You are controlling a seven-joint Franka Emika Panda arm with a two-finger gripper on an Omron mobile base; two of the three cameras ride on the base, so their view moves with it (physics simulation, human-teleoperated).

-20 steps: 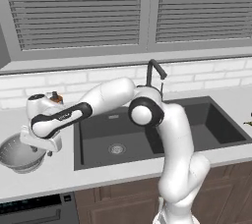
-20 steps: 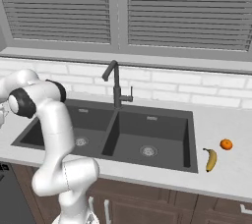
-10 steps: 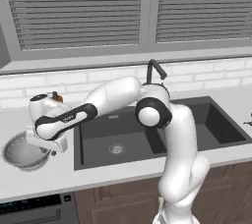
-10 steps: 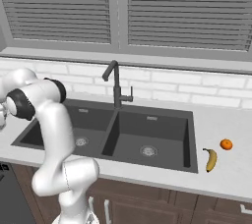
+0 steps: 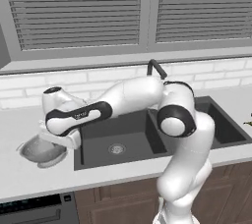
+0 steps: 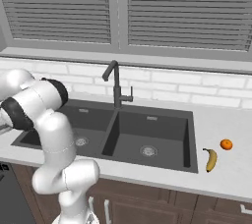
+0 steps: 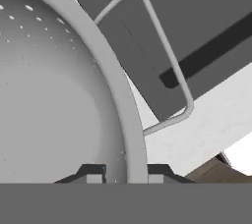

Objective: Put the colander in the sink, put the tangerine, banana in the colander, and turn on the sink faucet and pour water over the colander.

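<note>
The colander [image 5: 40, 150], a silver-grey perforated bowl, is held tilted just above the counter left of the sink [image 5: 123, 137]. My gripper [image 5: 63, 139] lifts the colander by its right rim and carries it toward the sink. In the hand view the rim [image 7: 129, 120] runs between the two fingertips [image 7: 93, 172], and the gripper [image 7: 127, 173] is shut on it, beside the wire side handle [image 7: 167, 56]. The sink faucet [image 6: 115, 83] stands behind the divider of the sink [image 6: 147, 132]. The banana [image 6: 211, 159] and the tangerine [image 6: 226, 144] lie on the counter right of the sink.
White brick backsplash and a window sill run behind the counter. A dark appliance [image 5: 34, 210] sits below the counter at the lower left. My arm's elbow [image 5: 174, 117] hangs over the sink's middle.
The jaws have closed from wide open onto the colander's rim. The hand has moved a little to the right with the colander.
</note>
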